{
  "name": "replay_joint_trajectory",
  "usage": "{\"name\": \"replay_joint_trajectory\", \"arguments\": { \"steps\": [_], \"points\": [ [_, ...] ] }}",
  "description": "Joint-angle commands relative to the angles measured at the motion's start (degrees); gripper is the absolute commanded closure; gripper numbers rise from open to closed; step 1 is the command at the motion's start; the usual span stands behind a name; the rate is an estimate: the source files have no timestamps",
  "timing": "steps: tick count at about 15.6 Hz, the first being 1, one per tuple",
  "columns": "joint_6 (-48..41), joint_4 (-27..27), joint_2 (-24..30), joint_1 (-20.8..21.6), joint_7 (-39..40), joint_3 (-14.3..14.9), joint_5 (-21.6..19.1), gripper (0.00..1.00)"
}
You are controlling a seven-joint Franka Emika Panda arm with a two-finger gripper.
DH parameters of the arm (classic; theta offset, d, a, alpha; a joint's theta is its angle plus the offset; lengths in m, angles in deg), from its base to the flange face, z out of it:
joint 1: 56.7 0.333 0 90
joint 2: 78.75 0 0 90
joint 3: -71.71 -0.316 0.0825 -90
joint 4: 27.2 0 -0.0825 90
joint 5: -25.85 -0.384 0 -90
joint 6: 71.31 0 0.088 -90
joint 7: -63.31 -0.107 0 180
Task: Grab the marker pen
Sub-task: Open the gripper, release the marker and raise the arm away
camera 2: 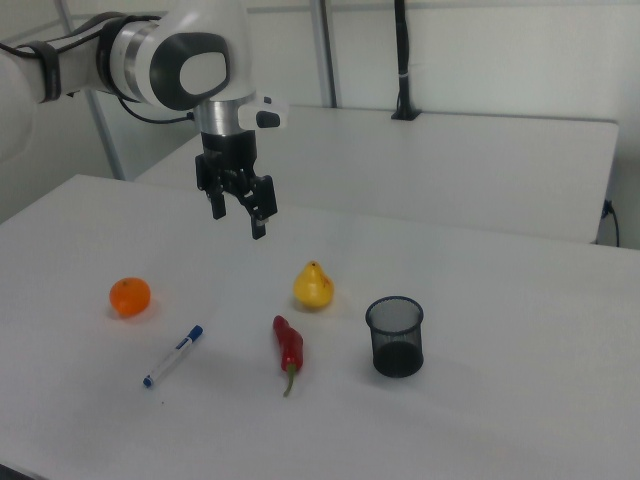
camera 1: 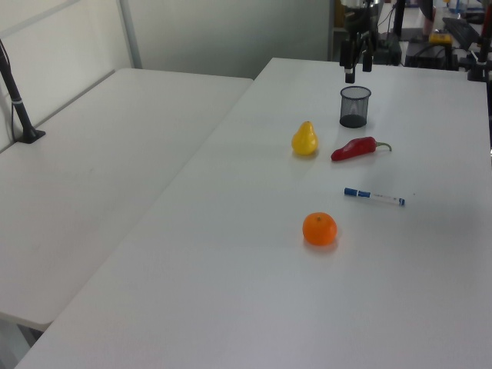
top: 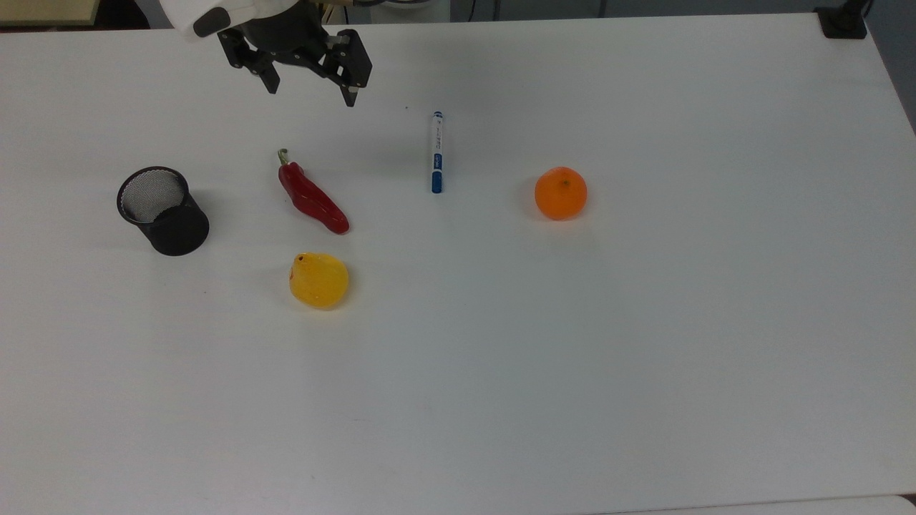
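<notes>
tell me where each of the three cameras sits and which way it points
Top view: overhead, looking down on the table; the open gripper hangs at the top edge.
Left view: low beyond the orange, facing along the table toward the mesh cup.
Right view: opposite end, mesh cup nearest, arm and gripper above.
All share the marker pen, lying untouched.

1. The arm's [camera 2: 150, 60] shells are glossy white and rounded, with dark grey bands at the joints.
2. One joint carries a round dark grey cap on its side.
3. A white wrist flange bears a small dark oval button.
4. The gripper [camera 2: 238, 215] is black, boxy, with two slim black fingers [top: 350, 91], pale at the tips.
5. A thin black cable runs along the forearm.
</notes>
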Motion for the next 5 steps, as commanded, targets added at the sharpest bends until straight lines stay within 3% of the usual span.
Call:
{"name": "replay_joint_trajectory", "arguments": {
  "steps": [1, 5],
  "points": [
    [-3.4, -0.8, 1.7, -0.1, 0.3, 0.3, -0.9, 0.00],
    [-4.0, -0.3, 2.2, -0.1, 0.2, 0.4, -0.8, 0.00]
  ]
}}
